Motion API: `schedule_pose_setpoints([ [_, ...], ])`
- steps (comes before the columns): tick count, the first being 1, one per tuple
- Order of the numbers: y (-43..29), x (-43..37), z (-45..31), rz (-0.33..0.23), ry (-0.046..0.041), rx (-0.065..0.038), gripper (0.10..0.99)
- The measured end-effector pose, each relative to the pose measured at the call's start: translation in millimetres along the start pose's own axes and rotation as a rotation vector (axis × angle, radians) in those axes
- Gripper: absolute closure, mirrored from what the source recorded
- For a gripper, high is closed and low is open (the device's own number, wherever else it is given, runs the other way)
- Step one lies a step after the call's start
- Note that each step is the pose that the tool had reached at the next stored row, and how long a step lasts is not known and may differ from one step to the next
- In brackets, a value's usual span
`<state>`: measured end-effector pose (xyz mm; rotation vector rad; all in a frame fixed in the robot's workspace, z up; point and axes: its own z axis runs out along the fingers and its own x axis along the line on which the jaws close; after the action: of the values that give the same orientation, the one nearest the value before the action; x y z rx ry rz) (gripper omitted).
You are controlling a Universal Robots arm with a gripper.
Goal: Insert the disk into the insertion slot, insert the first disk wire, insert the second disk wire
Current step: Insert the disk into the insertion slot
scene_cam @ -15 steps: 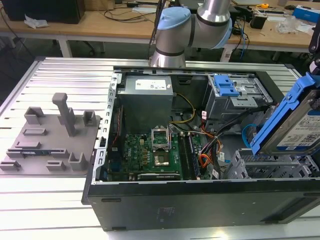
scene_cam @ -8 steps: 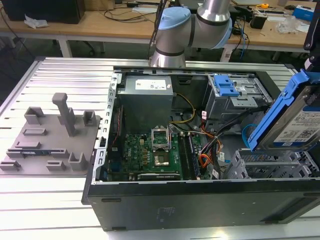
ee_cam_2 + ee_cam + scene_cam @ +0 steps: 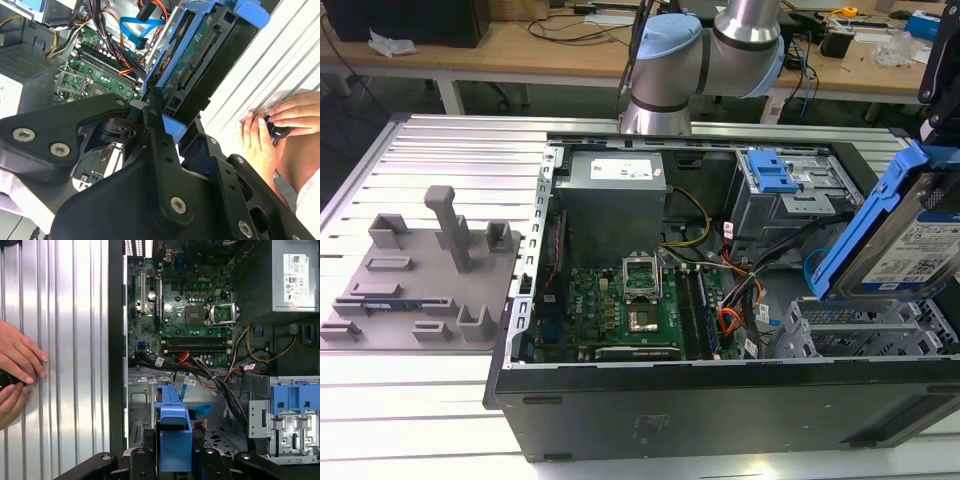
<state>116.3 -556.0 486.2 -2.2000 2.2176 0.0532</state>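
Observation:
The disk (image 3: 912,250), silver with a white label in a blue carrier, hangs tilted on edge above the right end of the open computer case. My gripper (image 3: 175,127) is shut on it, its black fingers (image 3: 156,131) clamping the carrier's end (image 3: 175,440). Just beneath the disk lies the insertion slot (image 3: 850,330), a grey perforated cage (image 3: 222,437) with nothing in it. The first disk wire (image 3: 733,315), an orange and black bundle (image 3: 184,358), lies loose beside the cage. The second disk wire (image 3: 810,272), a light blue flat cable (image 3: 142,25), loops next to it.
A grey bay with a blue latch (image 3: 775,175) sits behind the cage, with the power supply (image 3: 615,195) and motherboard (image 3: 620,305) towards the exterior view's left. A grey fixture plate (image 3: 410,270) lies on the ribbed table. A person's hand (image 3: 17,365) rests beside the case.

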Motion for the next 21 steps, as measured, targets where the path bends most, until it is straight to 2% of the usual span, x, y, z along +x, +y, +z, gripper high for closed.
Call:
schedule_pose_setpoints([
  [21,-0.3,0.4,13.7,-0.012,0.0001,-0.002,0.722],
])
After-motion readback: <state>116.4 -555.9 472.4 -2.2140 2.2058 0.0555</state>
